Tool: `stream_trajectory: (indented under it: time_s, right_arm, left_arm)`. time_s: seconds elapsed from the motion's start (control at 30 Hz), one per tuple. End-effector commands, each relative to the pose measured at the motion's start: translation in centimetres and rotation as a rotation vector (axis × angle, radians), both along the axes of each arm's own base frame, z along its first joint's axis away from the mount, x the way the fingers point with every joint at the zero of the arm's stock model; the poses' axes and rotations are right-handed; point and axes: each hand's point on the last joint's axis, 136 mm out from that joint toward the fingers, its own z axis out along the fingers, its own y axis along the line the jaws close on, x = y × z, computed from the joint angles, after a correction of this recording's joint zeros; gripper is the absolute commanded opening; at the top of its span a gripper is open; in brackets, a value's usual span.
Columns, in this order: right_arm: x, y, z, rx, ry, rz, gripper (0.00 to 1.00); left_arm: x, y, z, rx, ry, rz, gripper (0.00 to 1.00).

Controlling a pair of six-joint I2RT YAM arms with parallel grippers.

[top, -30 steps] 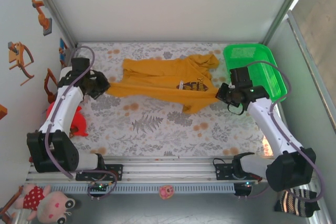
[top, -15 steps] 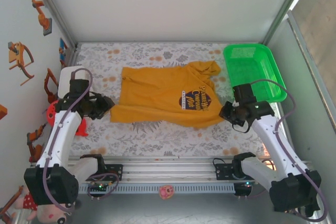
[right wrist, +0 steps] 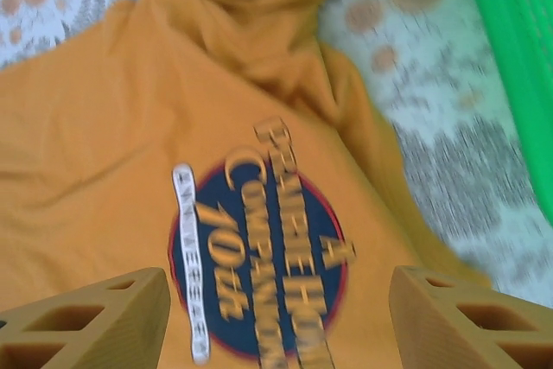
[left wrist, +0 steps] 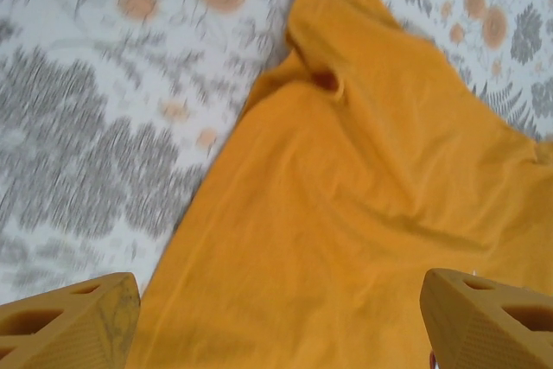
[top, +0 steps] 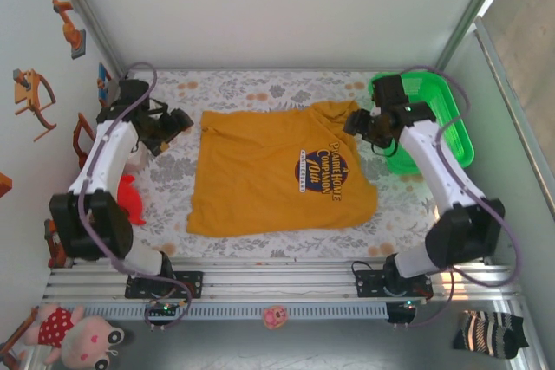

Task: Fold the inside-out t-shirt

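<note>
Shirt edges first: the t-shirt [top: 277,171] lay spread nearly flat in the middle of the desk [top: 260,84], print [top: 323,166] facing up. Its near hem ran close to the desk's front edge. Its left side ran straight, with a bare strip of flowered cover between it and my left arm. On the right, a wider bare patch lay between the shirt's near corner and the side wall. Beyond the far edge, a band of open cover reached to the back wall. Only the far right corner was untidy, with cloth bunched up close to the basket [top: 447,123].

My left gripper [top: 178,120] hung at the shirt's far left corner. From the left wrist, that gripper [left wrist: 276,317] had its fingers spread wide with nothing between them, and the yellow cloth [left wrist: 346,213] and its folded edge lay below. My right gripper [top: 355,123] sat by the bunched corner, just beside the basket's near left rim. From the right wrist, the gripper [right wrist: 276,317] was likewise spread and empty above the print [right wrist: 259,248], with the green basket wall [right wrist: 518,41] at the right edge. I could not tell whether either gripper touched the cloth.

Counted: one t-shirt, one basket in the far right corner, two arms, two grippers. Off the desk in front I saw one plush toy [top: 74,331] and one striped sock [top: 490,333].
</note>
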Motion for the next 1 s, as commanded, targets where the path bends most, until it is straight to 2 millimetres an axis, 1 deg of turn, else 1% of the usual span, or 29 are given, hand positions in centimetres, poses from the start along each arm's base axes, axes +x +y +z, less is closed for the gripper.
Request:
stream_trajectory:
  time_s: [0.0, 0.03, 0.1, 0.17, 0.27, 0.33, 0.43, 0.57, 0.77, 0.97]
  right_arm:
    - [5.3, 0.5, -0.4, -0.038, -0.043, 0.017, 0.68]
    - [6.6, 0.5, -0.8, -0.053, -0.042, 0.013, 0.67]
    - [9.1, 0.5, -1.5, -0.081, -0.036, 0.004, 0.67]
    - [11.1, 0.4, -2.7, -0.112, -0.011, -0.007, 0.67]
    - [13.3, -0.2, -4.2, -0.166, 0.016, -0.031, 0.67]
    - [14.4, -0.6, -5.1, -0.196, 0.027, -0.046, 0.67]
    - [15.4, -1.2, -6.5, -0.226, 0.046, -0.073, 0.67]
    - [16.4, -1.6, -8.7, -0.252, 0.076, -0.086, 0.67]
    - [18.0, 0.4, -11.9, -0.183, 0.106, -0.031, 0.66]
    - [18.6, 0.9, -14.6, -0.159, 0.143, -0.039, 0.67]
  left_arm:
    - [4.2, -0.2, -1.4, 0.037, -0.008, -0.057, 0.84]
    - [5.3, -0.3, -2.0, 0.045, 0.004, -0.066, 0.83]
    - [7.3, -0.9, -3.7, 0.054, 0.034, -0.095, 0.79]
    - [8.7, -1.5, -5.1, 0.064, 0.066, -0.117, 0.76]
    - [10.1, -2.4, -7.1, 0.071, 0.106, -0.138, 0.75]
    - [10.9, -3.2, -7.9, 0.066, 0.115, -0.149, 0.76]
    - [11.8, -3.8, -8.9, 0.068, 0.129, -0.155, 0.77]
    - [12.3, -4.0, -9.7, 0.076, 0.137, -0.152, 0.77]
    - [13.3, -3.9, -10.3, 0.080, 0.134, -0.148, 0.79]
    - [14.5, -4.2, -10.8, 0.076, 0.140, -0.156, 0.80]
